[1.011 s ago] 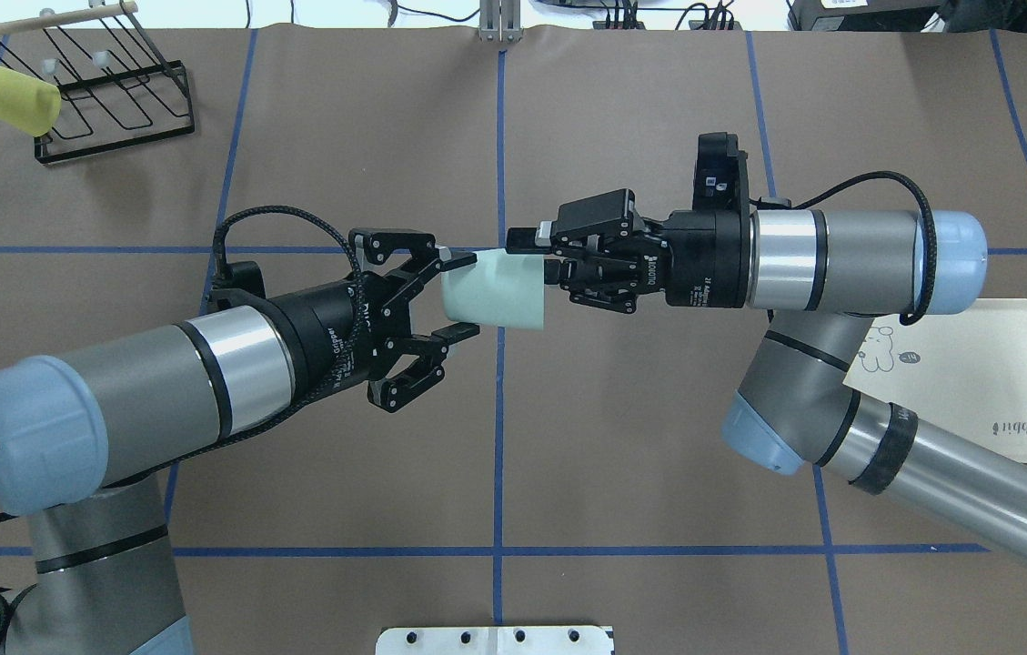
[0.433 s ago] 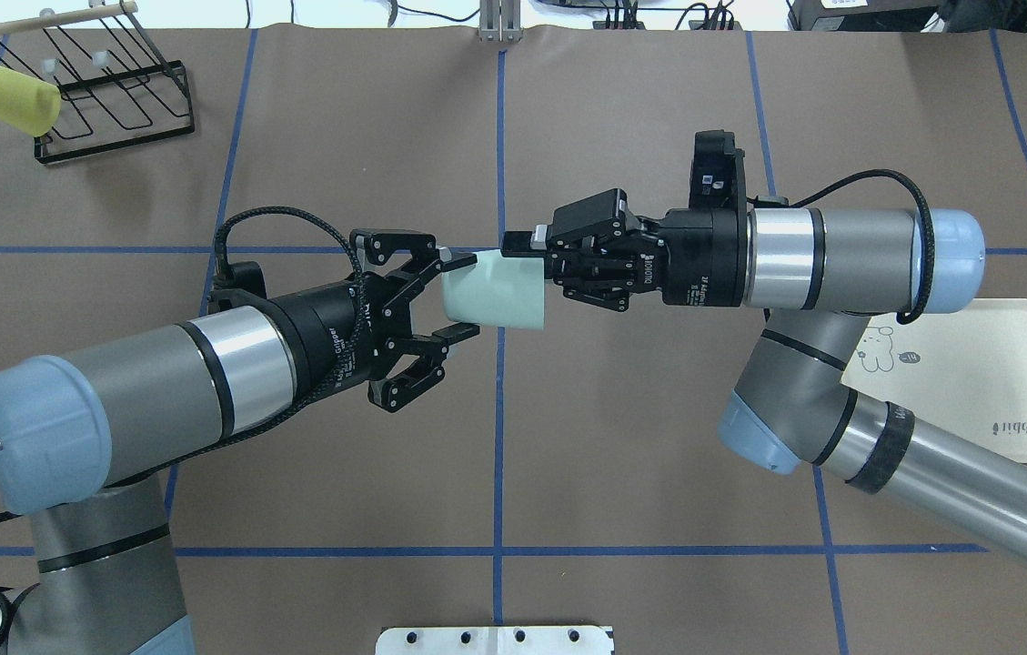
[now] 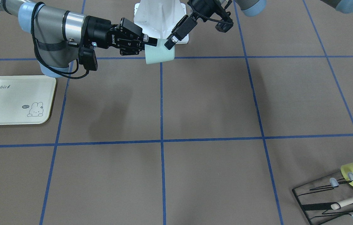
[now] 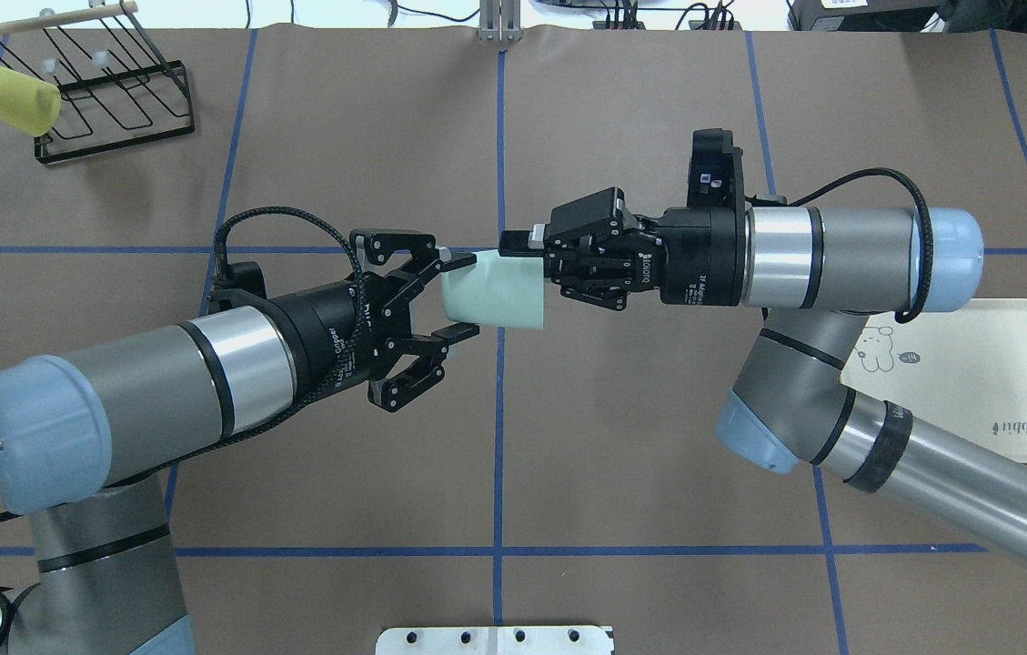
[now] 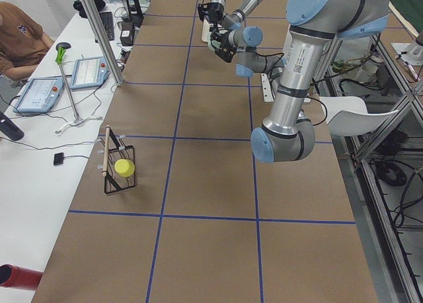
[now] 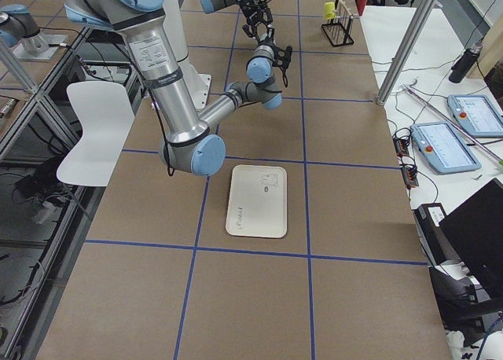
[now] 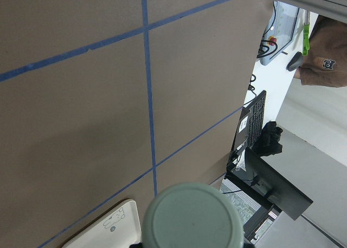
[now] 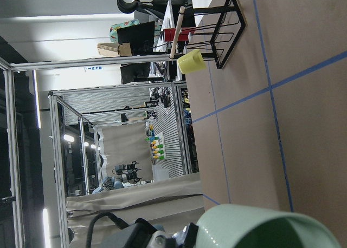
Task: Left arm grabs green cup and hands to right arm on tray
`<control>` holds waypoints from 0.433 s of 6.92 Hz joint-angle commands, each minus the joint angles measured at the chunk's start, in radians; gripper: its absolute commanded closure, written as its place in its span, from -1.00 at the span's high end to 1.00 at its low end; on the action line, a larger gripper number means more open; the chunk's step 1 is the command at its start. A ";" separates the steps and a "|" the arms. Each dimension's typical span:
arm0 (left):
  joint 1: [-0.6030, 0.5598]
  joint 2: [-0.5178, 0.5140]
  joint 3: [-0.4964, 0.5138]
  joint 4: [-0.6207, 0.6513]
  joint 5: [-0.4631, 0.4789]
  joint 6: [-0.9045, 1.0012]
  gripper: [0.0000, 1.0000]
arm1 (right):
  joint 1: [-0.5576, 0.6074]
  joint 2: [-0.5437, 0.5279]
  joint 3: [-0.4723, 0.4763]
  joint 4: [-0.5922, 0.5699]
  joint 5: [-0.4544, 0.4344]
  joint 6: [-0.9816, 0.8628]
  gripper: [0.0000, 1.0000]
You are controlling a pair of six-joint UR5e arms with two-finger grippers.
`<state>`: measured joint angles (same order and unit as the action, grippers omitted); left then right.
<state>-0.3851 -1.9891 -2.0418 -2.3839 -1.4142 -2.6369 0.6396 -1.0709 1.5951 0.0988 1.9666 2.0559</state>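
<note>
The green cup point(image 4: 490, 291) hangs on its side in the air over the table's middle, also in the front view point(image 3: 159, 53). My left gripper point(image 4: 463, 297) spans the cup's base end, one finger on each side. My right gripper point(image 4: 531, 256) meets it from the other side and is closing on the cup's rim, with one finger point(image 4: 515, 242) along the outside and the other hidden. The left wrist view shows the cup's base point(image 7: 190, 215); the right wrist view shows its rim point(image 8: 260, 229). The cream Rabbit tray point(image 4: 1004, 364) lies flat under the right arm's elbow.
A black wire rack point(image 4: 122, 100) with a yellow-green cup point(image 4: 11, 97) on a peg stands at the far left corner. A white mounting plate point(image 4: 495, 639) sits at the near edge. Blue tape lines cross the brown table.
My right gripper has slid a little further left onto the cup's rim and its fingers have drawn in. The left arm and the cup have not moved.
</note>
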 commanded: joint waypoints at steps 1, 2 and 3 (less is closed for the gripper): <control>0.000 0.001 0.000 0.000 0.000 0.000 -1.00 | 0.000 0.000 0.000 -0.002 0.000 0.000 -0.40; 0.000 0.004 0.000 0.000 0.000 0.003 -1.00 | 0.000 0.000 -0.001 -0.002 0.000 0.000 -0.49; 0.000 0.004 0.000 0.000 0.000 0.003 -1.00 | 0.000 -0.001 0.000 -0.002 0.000 0.000 -0.66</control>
<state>-0.3849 -1.9860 -2.0417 -2.3838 -1.4143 -2.6348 0.6397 -1.0709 1.5946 0.0967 1.9665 2.0555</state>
